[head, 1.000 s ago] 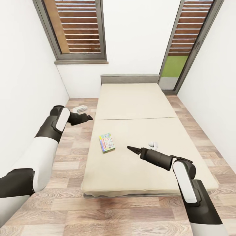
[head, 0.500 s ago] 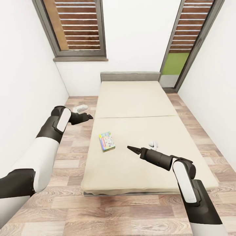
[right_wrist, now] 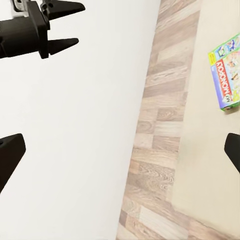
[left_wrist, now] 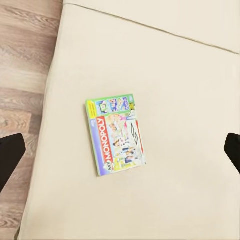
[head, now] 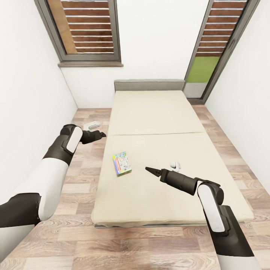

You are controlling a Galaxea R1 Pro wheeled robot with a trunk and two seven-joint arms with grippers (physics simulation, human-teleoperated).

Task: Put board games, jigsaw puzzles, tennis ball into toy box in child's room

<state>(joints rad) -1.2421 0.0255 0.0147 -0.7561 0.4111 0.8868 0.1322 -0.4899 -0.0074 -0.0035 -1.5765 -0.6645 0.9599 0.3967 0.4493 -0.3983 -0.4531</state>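
Note:
A green-bordered board game (head: 122, 164) with a red logo lies flat on the near left part of the cream bed (head: 157, 112). In the left wrist view the same board game (left_wrist: 116, 134) shows from above. My left gripper (head: 100, 134) hangs open over the floor left of the bed, with nothing between its fingers. My right gripper (head: 150, 170) hovers open and empty above the mattress, a little right of the game. The right wrist view catches the board game (right_wrist: 227, 77) and the open left gripper (right_wrist: 62, 27). The table, toy box, jigsaw puzzles and tennis ball are out of view.
A small white object (head: 175, 164) rests on the mattress beside my right forearm. Another white item (head: 91, 125) lies on the plank floor near the left wall. White walls close in on both sides, and shuttered windows (head: 90, 30) stand behind the grey headboard (head: 149, 85).
The whole head view has shifted slightly, so the camera moved. Both arms keep their pose and the board game lies where it was.

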